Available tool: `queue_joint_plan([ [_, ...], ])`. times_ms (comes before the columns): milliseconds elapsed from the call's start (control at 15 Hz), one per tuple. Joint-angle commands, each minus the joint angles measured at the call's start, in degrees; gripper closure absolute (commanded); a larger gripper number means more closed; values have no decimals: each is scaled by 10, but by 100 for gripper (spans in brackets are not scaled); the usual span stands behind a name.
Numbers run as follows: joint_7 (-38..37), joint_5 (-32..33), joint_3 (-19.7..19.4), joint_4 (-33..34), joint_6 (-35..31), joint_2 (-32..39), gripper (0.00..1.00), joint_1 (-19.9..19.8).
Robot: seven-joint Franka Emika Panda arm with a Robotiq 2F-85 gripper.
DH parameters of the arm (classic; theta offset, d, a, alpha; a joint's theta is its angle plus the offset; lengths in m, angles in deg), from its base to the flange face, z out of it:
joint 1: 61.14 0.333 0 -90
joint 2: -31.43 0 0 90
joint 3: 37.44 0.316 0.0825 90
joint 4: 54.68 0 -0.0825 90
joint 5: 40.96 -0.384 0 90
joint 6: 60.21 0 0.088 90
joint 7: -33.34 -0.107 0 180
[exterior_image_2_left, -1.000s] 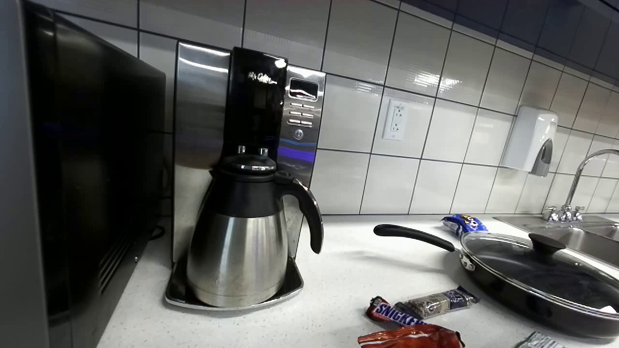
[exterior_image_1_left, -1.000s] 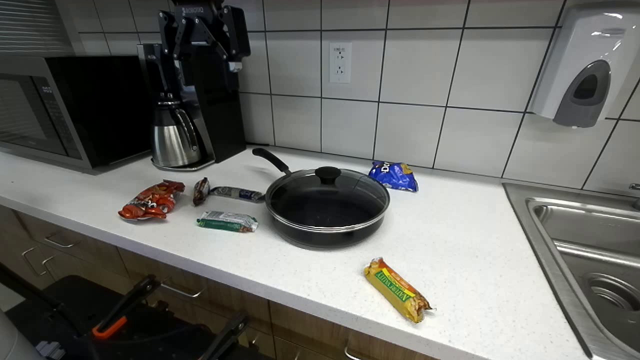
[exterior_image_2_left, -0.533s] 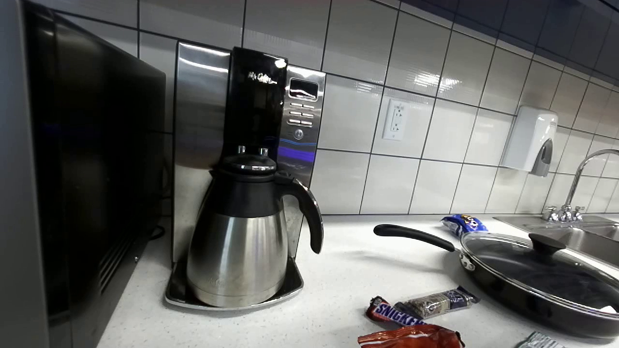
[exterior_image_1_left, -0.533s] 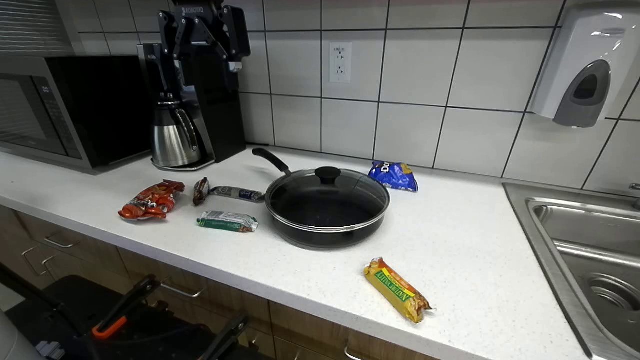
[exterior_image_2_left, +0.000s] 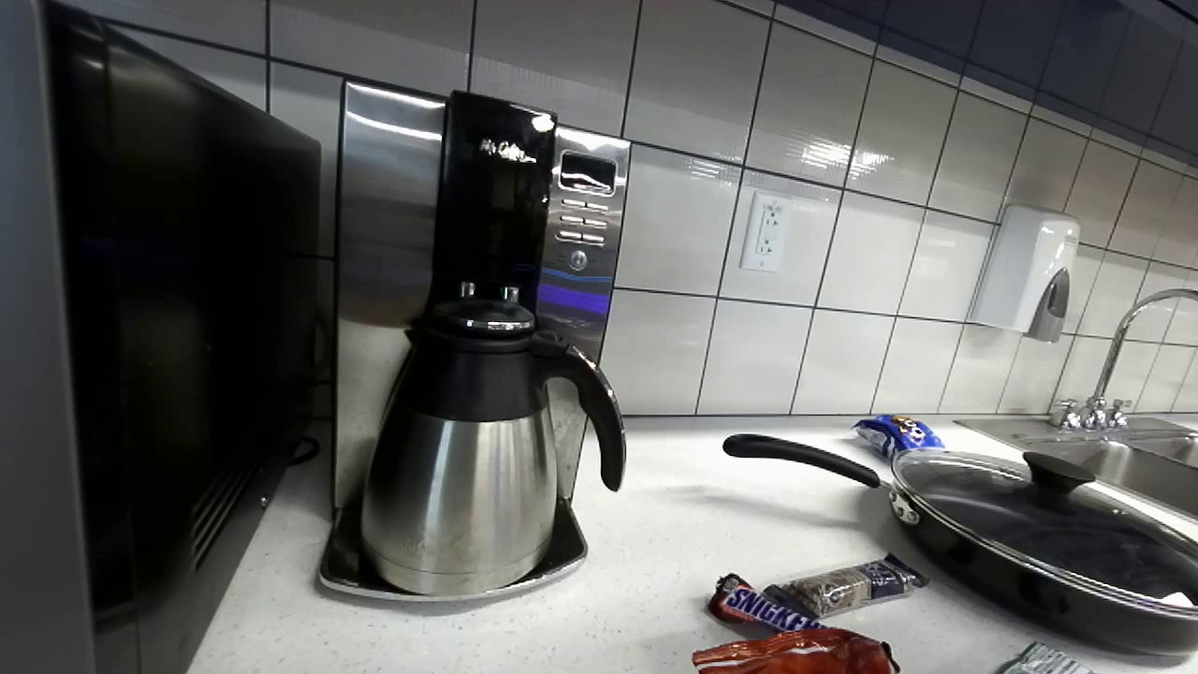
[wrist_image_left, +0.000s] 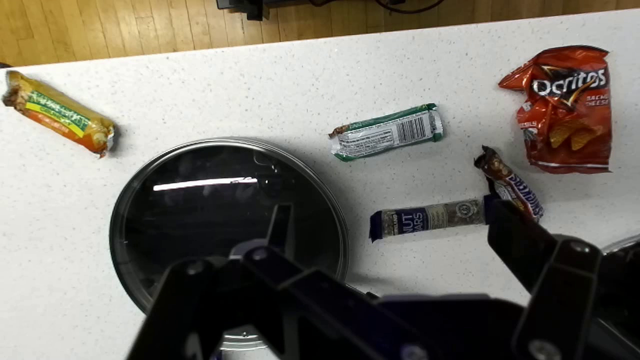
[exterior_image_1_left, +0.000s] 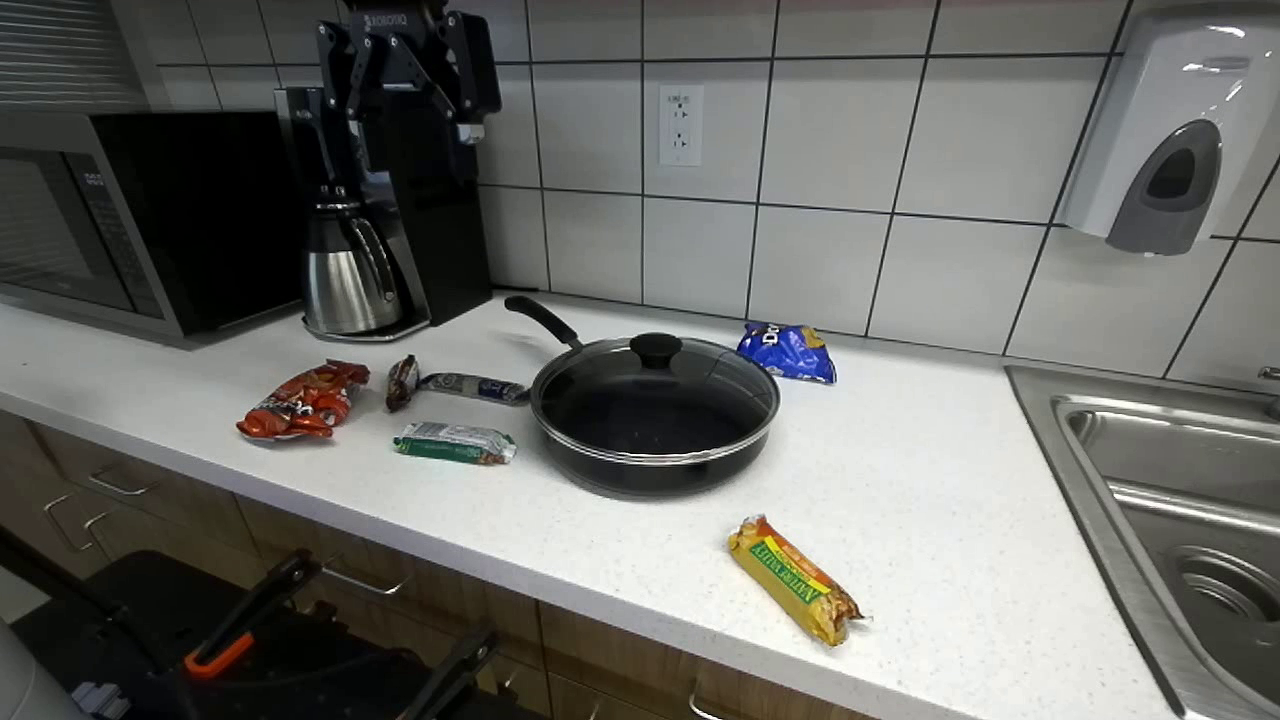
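My gripper (exterior_image_1_left: 416, 145) hangs high above the counter in an exterior view, in front of the coffee maker. Its fingers stand wide apart with nothing between them. In the wrist view a nut bar (wrist_image_left: 430, 217) lies well below the gap, one end near a Snickers bar (wrist_image_left: 515, 187). A black pan (exterior_image_1_left: 655, 465) with a glass lid (wrist_image_left: 215, 215) sits beside it; the gripper hides its handle in the wrist view. Around lie a green-wrapped bar (wrist_image_left: 387, 135), a red Doritos bag (wrist_image_left: 570, 120), a yellow Nature Valley bar (exterior_image_1_left: 795, 580) and a blue chip bag (exterior_image_1_left: 787, 352).
A coffee maker (exterior_image_2_left: 496, 206) with a steel carafe (exterior_image_2_left: 468, 505) stands against the tiled wall, beside a microwave (exterior_image_1_left: 210, 200). On the opposite side are a sink (exterior_image_1_left: 1080, 470) and a wall soap dispenser (exterior_image_1_left: 1150, 110). The counter's front edge runs close by the yellow bar.
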Motion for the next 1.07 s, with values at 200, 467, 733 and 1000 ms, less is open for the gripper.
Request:
queue_joint_plan([
  [200, 2, -2, 3, 1, 1, 0, 0, -3],
  [467, 2, -2, 3, 1, 1, 0, 0, -3],
  [733, 2, -2, 3, 1, 1, 0, 0, -3],
  [1000, 3, -1, 2, -3, -5, -1, 0, -3],
])
